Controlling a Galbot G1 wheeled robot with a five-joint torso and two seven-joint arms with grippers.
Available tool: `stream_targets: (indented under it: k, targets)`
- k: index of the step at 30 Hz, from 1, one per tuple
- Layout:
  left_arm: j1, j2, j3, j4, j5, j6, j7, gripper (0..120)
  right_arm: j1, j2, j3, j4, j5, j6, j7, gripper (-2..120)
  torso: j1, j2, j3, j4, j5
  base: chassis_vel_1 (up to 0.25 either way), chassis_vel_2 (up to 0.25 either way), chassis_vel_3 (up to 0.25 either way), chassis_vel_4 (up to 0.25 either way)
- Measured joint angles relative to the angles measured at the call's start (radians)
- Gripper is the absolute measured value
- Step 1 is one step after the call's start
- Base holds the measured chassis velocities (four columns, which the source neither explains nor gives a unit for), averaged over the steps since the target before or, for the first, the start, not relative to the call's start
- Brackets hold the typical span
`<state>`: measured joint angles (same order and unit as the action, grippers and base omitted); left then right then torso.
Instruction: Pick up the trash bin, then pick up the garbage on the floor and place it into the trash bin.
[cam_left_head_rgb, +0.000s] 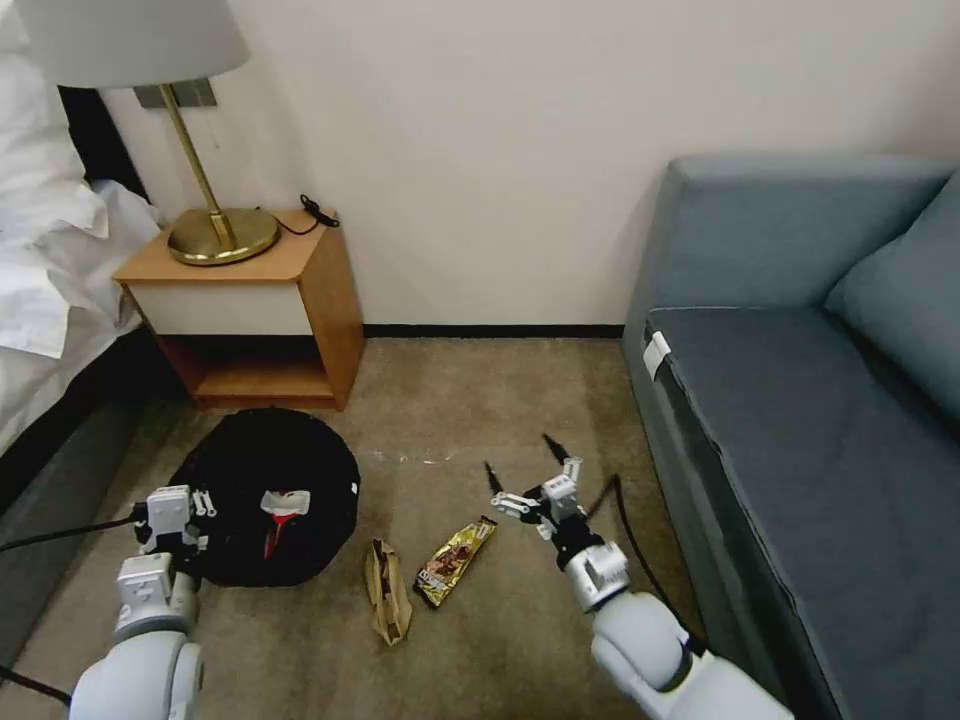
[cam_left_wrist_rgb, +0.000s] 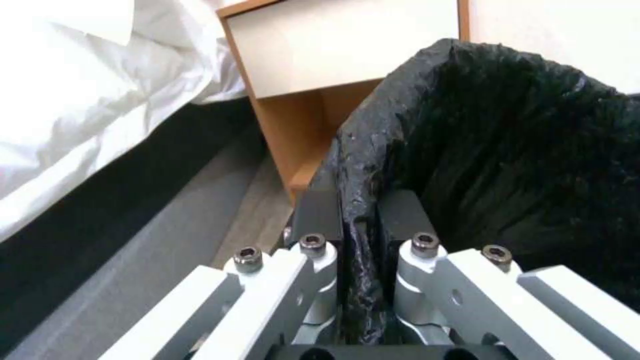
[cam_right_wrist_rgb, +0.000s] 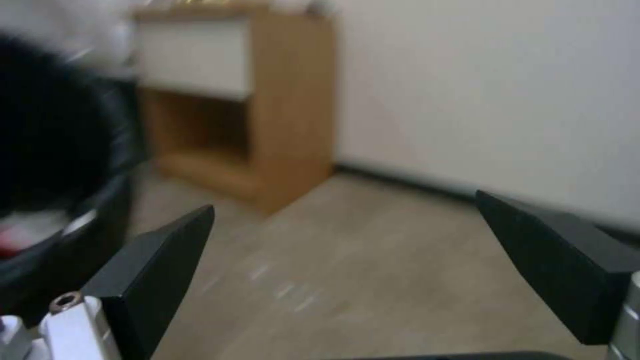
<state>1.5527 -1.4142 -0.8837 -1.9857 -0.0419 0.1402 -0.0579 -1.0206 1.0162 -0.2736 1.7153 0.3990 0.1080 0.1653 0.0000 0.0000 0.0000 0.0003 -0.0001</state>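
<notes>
You have the trash bin (cam_left_head_rgb: 262, 505) in hand: it sits near the front of the nightstand (cam_left_head_rgb: 250, 310), toward the bed-side edge of the floor (cam_left_head_rgb: 480, 400), and your left gripper (cam_left_head_rgb: 185, 520) is clamped on its bed-side rim. In the left wrist view the two black pads (cam_left_wrist_rgb: 319, 210) pinch a fold of black liner and rim between them, so the first step looks done, though you cannot tell from these views whether the bin is lifted or resting on the carpet.

Inside the bin a red-and-white wrapper (cam_left_head_rgb: 283, 508) lies on the liner, so I judge at least one piece is already in.

What is left lies on open carpet between the bin and the sofa (cam_left_head_rgb: 800, 400): a brown banana peel (cam_left_head_rgb: 388, 590) just beside the bin's sofa-side wall, and a gold-brown snack wrapper (cam_left_head_rgb: 455, 560) next to it, nearer your right arm. Both are untouched.

Your right gripper (cam_left_head_rgb: 525, 470) hangs above the carpet just beyond the snack wrapper, jaws spread wide and holding nothing; the right wrist view shows bare carpet between the fingers (cam_right_wrist_rgb: 157, 270).

Hard to make out: the bin's depths are black on black, so more litter could lie there unseen. The right wrist view is smeared, with the bin a dark blur. No bottle is visible anywhere on the carpet in view.
</notes>
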Motion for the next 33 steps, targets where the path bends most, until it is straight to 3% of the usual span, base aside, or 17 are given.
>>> stream_targets:
  k: [4,6,9,13,19,33]
  targets:
    - [0.001,-0.001,-0.003,0.003,0.005,0.000,0.000,7,0.195,-0.023,-0.185,-0.009,0.223,-0.238,-0.078,100,0.000,0.000,0.000,-0.0002,-0.0001,0.000,0.000,0.000,0.000]
    - [0.001,-0.001,-0.004,0.003,0.006,0.000,0.000,7,0.240,-0.013,-0.230,-0.014,0.258,-0.289,-0.074,100,0.000,0.000,0.000,-0.0003,-0.0001,0.000,0.000,0.000,0.000]
    - [0.003,-0.002,-0.007,0.003,0.006,0.000,-0.001,7,0.344,0.033,-0.345,-0.023,0.347,-0.436,0.004,100,0.000,0.000,0.000,-0.0001,-0.0001,0.000,0.000,0.000,0.000]
    - [0.004,-0.007,-0.006,-0.001,0.008,0.000,-0.001,7,0.412,0.085,-0.452,-0.044,0.441,-0.530,0.112,100,0.000,0.000,0.000,0.0001,-0.0002,0.000,0.000,0.000,0.000]
    - [0.004,-0.019,-0.002,-0.008,0.015,0.000,-0.001,7,0.435,0.153,-0.537,-0.125,0.459,-0.579,0.158,100,0.000,0.000,0.000,-0.0003,0.0000,0.000,0.000,0.000,0.000]
    - [0.012,-0.030,-0.005,-0.011,0.019,-0.008,-0.001,7,0.417,0.290,-0.552,-0.256,0.482,-0.710,0.178,100,0.000,0.000,0.000,-0.0002,0.0000,0.000,0.000,0.000,0.000]
